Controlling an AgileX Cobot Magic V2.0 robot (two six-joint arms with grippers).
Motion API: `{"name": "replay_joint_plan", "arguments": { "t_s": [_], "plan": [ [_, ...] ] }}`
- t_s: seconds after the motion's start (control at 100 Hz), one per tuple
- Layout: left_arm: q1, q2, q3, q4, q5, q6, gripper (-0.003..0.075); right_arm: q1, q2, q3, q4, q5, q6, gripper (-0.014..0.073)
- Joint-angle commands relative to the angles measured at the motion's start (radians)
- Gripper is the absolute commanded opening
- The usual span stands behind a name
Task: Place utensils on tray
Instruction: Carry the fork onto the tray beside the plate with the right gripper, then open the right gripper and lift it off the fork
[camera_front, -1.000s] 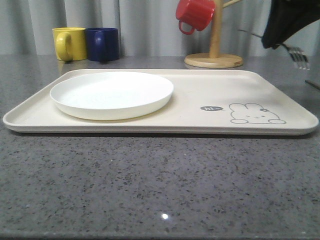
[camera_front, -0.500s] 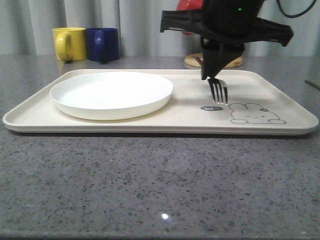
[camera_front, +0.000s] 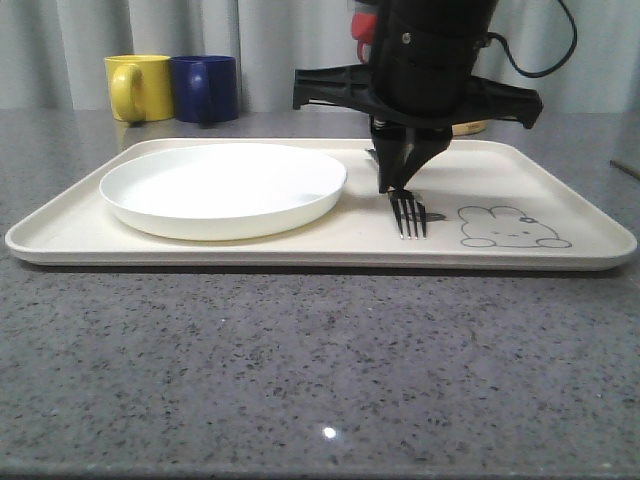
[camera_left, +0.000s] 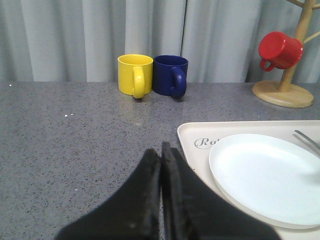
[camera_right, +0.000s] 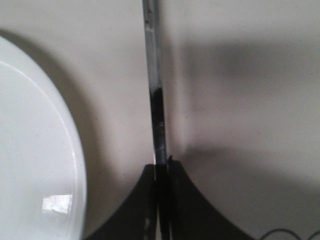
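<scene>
Your right gripper (camera_front: 398, 185) hung low over the tray (camera_front: 560, 165), clamped tight on the fork (camera_front: 408, 213). Its two fingers met on the slim handle, with the four tines pointing down toward the tray's near rim. The tines sat at, or just above, the tray floor; whether they touched it could not be told. The fork was between the white plate (camera_front: 224, 187) and the grey rabbit drawing (camera_front: 513, 228), just beside the small dark speech mark next to the rabbit. In the right wrist view the fork's handle (camera_right: 154, 90) ran straight out from the pinched fingertips (camera_right: 161, 172) over bare cream tray, with the plate's rim (camera_right: 75, 145) curving close beside it.

Your left gripper (camera_left: 161, 160) had its fingers pressed together with nothing between them. It was above the grey stone counter (camera_left: 75, 145), near the tray corner (camera_left: 187, 137) that carries the script lettering.

Beyond the tray, a yellow mug (camera_front: 138, 87) and a dark blue mug (camera_front: 205, 88) stood touching side by side. The wooden stand (camera_left: 283, 93) with a red mug (camera_left: 279, 50) hanging on it stood behind the tray's far edge.
</scene>
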Motion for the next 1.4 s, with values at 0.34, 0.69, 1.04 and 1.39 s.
{"name": "replay_joint_plan", "arguments": {
  "t_s": [0.34,0.69,1.04,1.39],
  "plan": [
    [0.0,0.005,-0.027,-0.011,-0.077,0.003,-0.0018,-0.002,-0.048,-0.037,-0.024,-0.013,0.001,0.0248],
    [0.0,0.005,-0.027,-0.011,-0.077,0.003,-0.0018,-0.005,-0.11,-0.037,-0.039,0.019,-0.016,0.03],
    [0.0,0.005,-0.027,-0.011,-0.077,0.003,-0.0018,-0.159,-0.276,-0.025,-0.039,0.115,-0.243,0.03],
    [0.0,0.005,-0.027,-0.011,-0.077,0.003,-0.0018,-0.466,-0.297,0.053,0.117,0.133,-0.517,0.03]
  ]
}}
